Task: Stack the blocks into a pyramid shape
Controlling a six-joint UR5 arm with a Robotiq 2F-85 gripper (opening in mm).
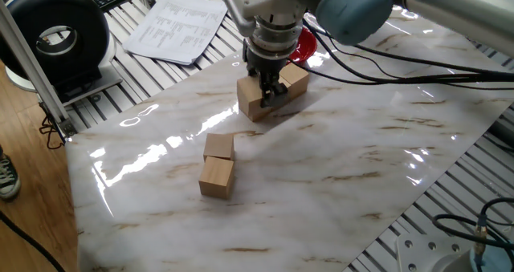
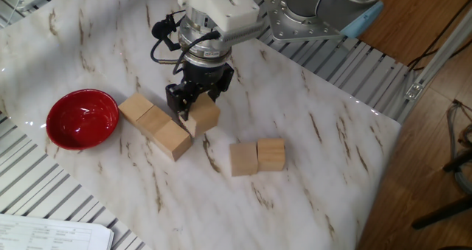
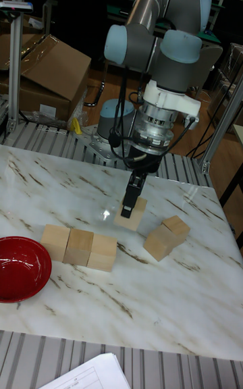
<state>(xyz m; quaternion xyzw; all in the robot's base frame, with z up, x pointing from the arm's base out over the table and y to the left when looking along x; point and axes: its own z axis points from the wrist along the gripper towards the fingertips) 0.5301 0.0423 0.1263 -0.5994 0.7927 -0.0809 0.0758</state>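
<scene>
My gripper [image 2: 193,102] is shut on one tan block [image 2: 204,118], held well above the marble near the row's nearest cube, clear of the table. Three blocks sit side by side in a row [image 2: 153,122] next to the red bowl [image 2: 82,117]. Two more blocks [image 2: 257,156] stand together, apart to the right. In the tall fixed view the held block [image 3: 131,218] hangs under the gripper [image 3: 131,201], behind the row [image 3: 79,247]. In one fixed view the gripper [image 1: 267,86] grips the block [image 1: 254,103] in front of the row [image 1: 295,77].
A marble sheet [image 2: 310,198] covers the table. Printed papers [image 1: 177,27] and a black round device [image 1: 56,35] lie beyond its far corner. Cables [image 1: 385,59] trail from the arm over the table. A cardboard box [image 3: 47,71] stands behind the table.
</scene>
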